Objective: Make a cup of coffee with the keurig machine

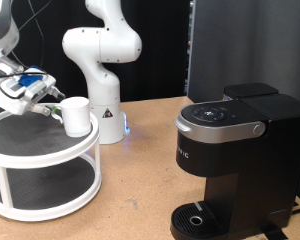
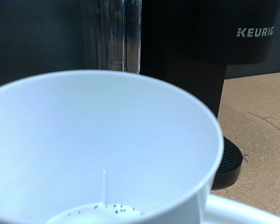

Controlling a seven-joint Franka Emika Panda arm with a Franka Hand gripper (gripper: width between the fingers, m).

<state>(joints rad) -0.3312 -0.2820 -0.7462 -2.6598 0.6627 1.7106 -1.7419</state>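
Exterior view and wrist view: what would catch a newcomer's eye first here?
The black Keurig dominates the exterior view's right, lid down, drip tray bare. At the left, the end effector sits against a white cup on the top tier of a round two-tier stand. In the wrist view, the cup's open mouth fills the frame, the Keurig behind it.

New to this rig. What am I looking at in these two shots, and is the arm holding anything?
The exterior view comes from a camera off the arm. It shows the gripper of a white robot arm at the cup, a white mug standing on the top tier of a round two-tier stand. The keurig machine stands at the exterior view's right, lid shut. The wrist view comes from a camera on the hand: the cup fills it, with the keurig machine behind. Whether the fingers actually grip the cup is not visible.
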